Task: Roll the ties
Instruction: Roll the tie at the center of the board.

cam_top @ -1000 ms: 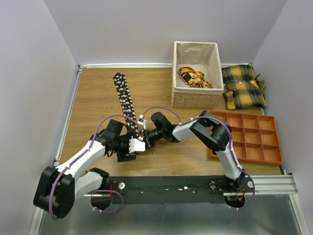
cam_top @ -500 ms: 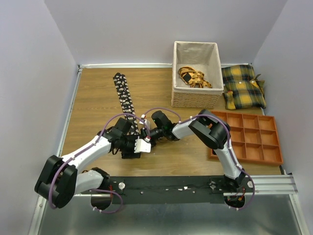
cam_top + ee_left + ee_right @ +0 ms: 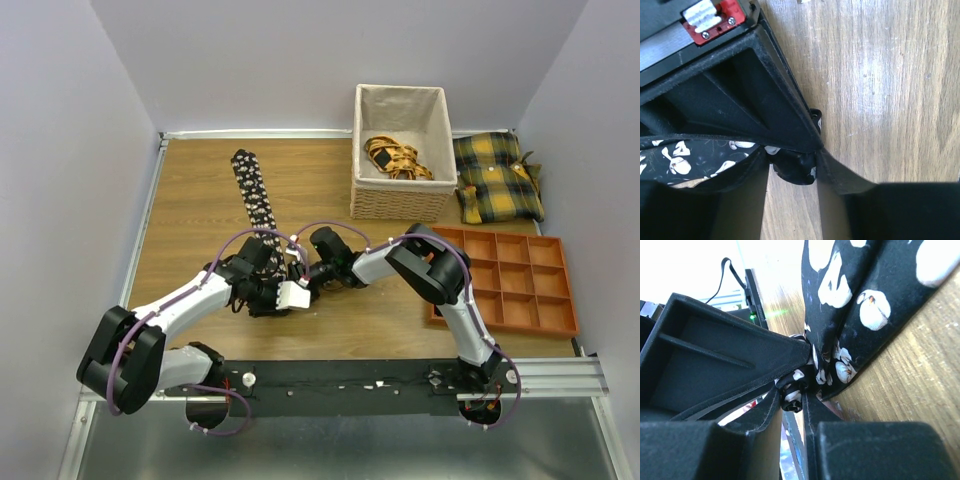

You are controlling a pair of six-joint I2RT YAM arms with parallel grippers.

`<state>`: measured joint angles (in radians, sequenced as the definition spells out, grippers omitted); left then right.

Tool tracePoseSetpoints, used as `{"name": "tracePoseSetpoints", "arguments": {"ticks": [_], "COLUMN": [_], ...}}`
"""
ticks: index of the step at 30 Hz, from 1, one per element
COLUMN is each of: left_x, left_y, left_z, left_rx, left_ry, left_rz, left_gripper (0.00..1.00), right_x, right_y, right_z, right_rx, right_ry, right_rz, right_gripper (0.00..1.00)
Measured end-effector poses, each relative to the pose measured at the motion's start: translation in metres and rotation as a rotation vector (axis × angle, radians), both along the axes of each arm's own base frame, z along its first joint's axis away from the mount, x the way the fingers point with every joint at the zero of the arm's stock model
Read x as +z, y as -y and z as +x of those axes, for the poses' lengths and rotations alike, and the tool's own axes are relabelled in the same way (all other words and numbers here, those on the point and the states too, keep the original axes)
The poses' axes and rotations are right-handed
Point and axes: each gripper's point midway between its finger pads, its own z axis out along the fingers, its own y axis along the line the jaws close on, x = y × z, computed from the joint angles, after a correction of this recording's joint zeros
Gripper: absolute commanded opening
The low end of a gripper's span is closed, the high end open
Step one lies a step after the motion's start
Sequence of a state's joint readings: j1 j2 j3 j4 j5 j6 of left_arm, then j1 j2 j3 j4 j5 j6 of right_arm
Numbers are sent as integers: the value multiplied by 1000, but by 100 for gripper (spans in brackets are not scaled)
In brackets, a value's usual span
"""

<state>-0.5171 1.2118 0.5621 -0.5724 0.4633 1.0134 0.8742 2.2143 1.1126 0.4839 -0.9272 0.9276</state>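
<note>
Tie (image 3: 252, 195) reaches toward table (image 3: 190, 200) rear edge; left gripper (image 3: 792, 169), right gripper (image 3: 792, 399) both pinch its near end; bare wood leftward.

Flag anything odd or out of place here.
Only the tie: it lies slanted across the table, and its near end is scrunched into a wad pinched by the left end effector and right end effector, not a neat coil.

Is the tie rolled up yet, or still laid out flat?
Mostly laid out: the tie stretches as a straight strip on the table; only its near end is bunched between the fingers.
</note>
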Motion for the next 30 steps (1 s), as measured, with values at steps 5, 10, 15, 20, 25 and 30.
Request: {"name": "tracePoseSetpoints", "arguments": {"ticks": [5,10,15,20,25,30], "left_x": [0,1,2,2,2,2], "left_y": [0,0,2,3,3,4], "left_z": [0,-1,-6,-10,-11,-12], "left_rx": [-6,-7,-11,4,17,24], "left_ry": [3,-15,-49,-79,-92,-97], "left_rz": [1,7,3,-7,-9,-11], "left_gripper": [35,34,33,33,34,34], "right_x": [0,5,14,27,22,10], "right_y": [1,2,11,17,30,36], "right_z": [1,2,9,15,9,5], "right_rx": [-5,-15,-61,-86,-98,-107], "right_ry": [-10,-5,70,160,188,157], "right_rz": [-2,-3,-19,-11,-32,-62], "right_gripper": [40,47,49,47,10,4]}}
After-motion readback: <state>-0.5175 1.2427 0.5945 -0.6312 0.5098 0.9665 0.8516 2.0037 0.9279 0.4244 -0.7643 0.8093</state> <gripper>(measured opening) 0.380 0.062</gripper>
